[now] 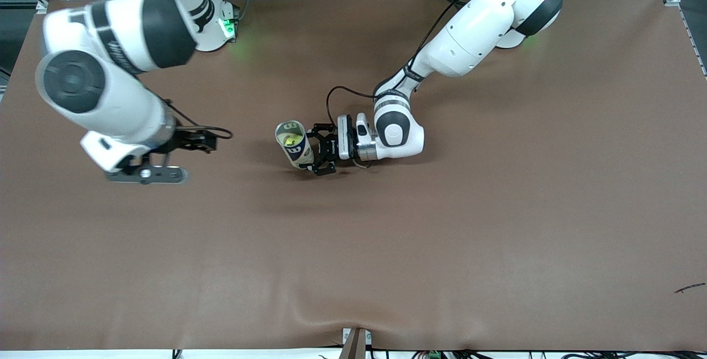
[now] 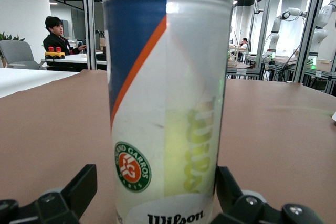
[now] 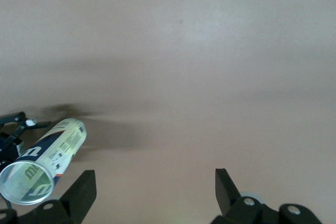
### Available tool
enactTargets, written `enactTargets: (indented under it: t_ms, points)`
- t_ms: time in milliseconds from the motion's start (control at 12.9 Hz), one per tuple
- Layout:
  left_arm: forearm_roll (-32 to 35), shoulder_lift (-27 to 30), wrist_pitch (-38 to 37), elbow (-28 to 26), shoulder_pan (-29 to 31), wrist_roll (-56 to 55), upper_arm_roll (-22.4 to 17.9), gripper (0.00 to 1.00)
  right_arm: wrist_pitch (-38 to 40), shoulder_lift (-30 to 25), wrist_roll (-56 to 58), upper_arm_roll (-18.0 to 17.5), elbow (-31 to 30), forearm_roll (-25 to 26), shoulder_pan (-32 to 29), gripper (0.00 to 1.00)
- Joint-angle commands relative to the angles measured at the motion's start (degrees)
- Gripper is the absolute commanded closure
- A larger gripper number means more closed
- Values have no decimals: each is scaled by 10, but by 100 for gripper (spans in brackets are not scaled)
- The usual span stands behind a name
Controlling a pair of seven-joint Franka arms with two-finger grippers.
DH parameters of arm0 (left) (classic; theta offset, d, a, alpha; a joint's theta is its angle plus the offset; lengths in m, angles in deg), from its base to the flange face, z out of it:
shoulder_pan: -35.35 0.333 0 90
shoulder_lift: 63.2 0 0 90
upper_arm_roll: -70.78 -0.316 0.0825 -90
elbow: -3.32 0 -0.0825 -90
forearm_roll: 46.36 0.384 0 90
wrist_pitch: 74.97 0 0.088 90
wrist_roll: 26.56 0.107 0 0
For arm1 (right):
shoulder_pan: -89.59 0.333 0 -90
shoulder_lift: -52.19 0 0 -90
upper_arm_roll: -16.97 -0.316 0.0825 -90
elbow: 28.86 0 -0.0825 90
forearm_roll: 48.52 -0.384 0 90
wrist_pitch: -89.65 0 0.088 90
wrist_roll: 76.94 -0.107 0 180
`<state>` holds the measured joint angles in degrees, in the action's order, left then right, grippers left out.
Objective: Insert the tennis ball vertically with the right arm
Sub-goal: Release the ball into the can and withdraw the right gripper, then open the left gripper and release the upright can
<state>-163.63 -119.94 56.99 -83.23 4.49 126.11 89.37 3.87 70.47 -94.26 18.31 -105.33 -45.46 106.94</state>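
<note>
A tennis ball can (image 1: pixel 295 145) with a blue, orange and white label stands upright in the middle of the table. Down its open top shows the yellow-green tennis ball (image 1: pixel 289 138), which lies inside. My left gripper (image 1: pixel 317 149) is low at the can's side, open, with one finger on each side and a gap to the can (image 2: pixel 168 103). The ball (image 2: pixel 184 150) glows through the clear wall. My right gripper (image 1: pixel 146 174) hangs open and empty over bare table toward the right arm's end, apart from the can (image 3: pixel 44 161).
Brown cloth (image 1: pixel 442 237) covers the whole table. A small dark scrap (image 1: pixel 689 288) lies near the front edge at the left arm's end. The left arm's forearm (image 1: pixel 397 132) lies low beside the can.
</note>
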Motion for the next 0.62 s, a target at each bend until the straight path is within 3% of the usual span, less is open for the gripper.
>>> enactTargets:
  t_ms: [0,232,387,542]
  points:
    - [-5,40,5,-54,16,-3,0,0,-2,-34,18,-11,-11,7,-41,0]
    - [-5,82,3,-113,28,-2,1,0,-4,-51,41,-12,-10,-6,-108,0]
    - [5,115,0,-157,47,-3,7,0,1,-75,144,-9,-14,-42,-155,0]
    - [19,150,-8,-202,62,-4,7,0,-9,-129,191,15,-60,-43,-158,0]
